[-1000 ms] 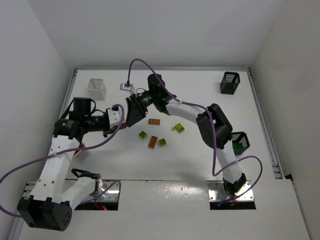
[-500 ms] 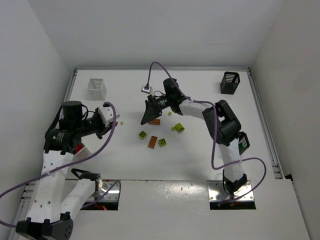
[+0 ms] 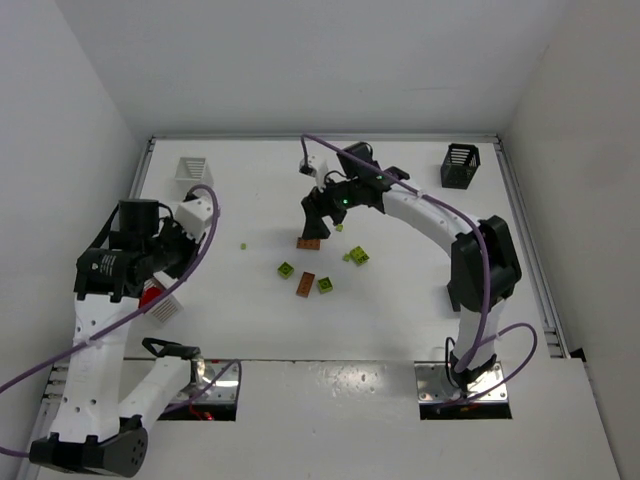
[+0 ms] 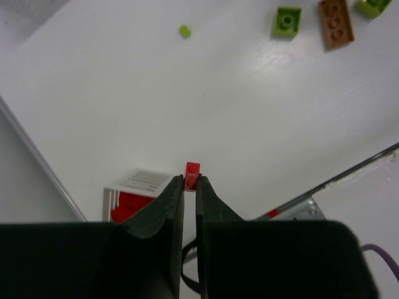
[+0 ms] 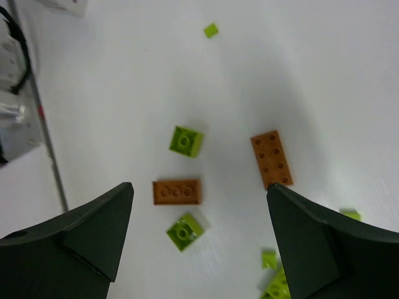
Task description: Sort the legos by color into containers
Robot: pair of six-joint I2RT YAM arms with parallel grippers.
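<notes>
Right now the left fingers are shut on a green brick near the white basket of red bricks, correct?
No. The left wrist view shows the brick in the left fingers is red, not green. They are shut on it near the white basket of red bricks.

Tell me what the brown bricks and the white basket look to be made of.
The brown bricks look like moulded plastic: smooth, slightly glossy, with crisp round studs. The white basket is probably plastic too: matte, with thin even slats. Painted metal cannot be ruled out.
</notes>
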